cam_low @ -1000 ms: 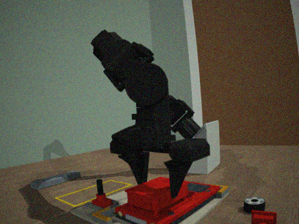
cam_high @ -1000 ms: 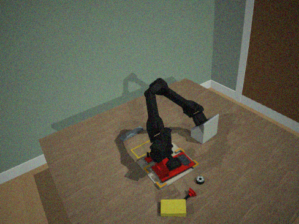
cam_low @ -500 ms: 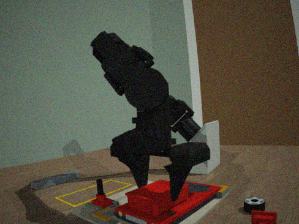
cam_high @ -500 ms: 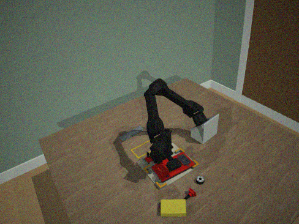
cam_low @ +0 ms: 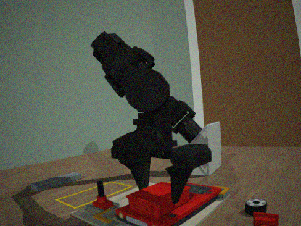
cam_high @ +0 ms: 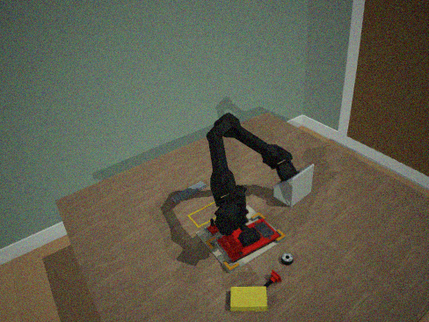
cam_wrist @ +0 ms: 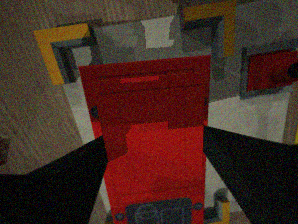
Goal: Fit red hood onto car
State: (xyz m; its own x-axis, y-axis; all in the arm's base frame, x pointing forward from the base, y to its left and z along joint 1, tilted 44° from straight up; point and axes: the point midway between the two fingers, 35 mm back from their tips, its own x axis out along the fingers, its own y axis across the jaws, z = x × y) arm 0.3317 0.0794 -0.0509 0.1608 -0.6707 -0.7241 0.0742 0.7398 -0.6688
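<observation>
The red hood [cam_high: 229, 244] [cam_low: 145, 202] [cam_wrist: 165, 152] is on the deck of the red chassis [cam_high: 265, 240] [cam_low: 200, 201], low over the engine area. The chassis sits in the grey jig with yellow corners [cam_high: 230, 267] [cam_wrist: 230, 30]. My gripper [cam_low: 159, 195] [cam_wrist: 153, 134] is shut on the hood, one finger against each side. The pegs and engine block are hidden, and I cannot tell whether the hood is fully flat on the deck.
A red piece with a black post [cam_high: 213, 229] [cam_low: 102, 202] [cam_wrist: 265, 72] stands close beside the car. A wheel [cam_high: 287, 259] [cam_low: 256, 208], another red piece [cam_high: 274, 277] [cam_low: 266, 219] and a yellow block [cam_high: 248, 298] lie nearby. A grey bar [cam_high: 189, 192] [cam_low: 55, 181] and an upright pale panel [cam_high: 303, 186] are farther back.
</observation>
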